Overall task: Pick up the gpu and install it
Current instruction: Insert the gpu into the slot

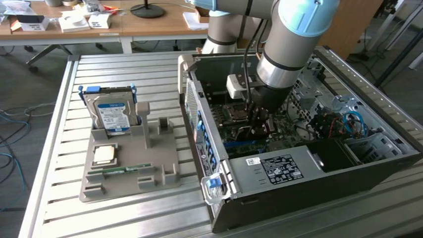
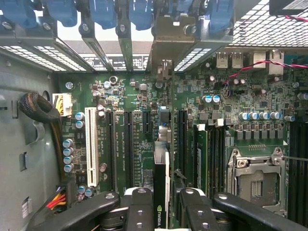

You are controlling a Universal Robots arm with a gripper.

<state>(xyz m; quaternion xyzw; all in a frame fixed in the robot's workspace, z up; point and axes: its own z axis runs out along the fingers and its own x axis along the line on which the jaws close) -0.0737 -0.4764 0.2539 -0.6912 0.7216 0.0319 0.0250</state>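
Wooden desks, grey floor

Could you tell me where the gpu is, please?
The gpu is held edge-on in the hand, over the motherboard slots, inside the case on the exterior view's right.

Obs: single arm angled steeply down, wrist approx. vertical. The gripper points straight down. Both fingers drawn in, one per side of the gpu, pads pressed vs. its faces. Card held edge-on, upright, centred in grip.
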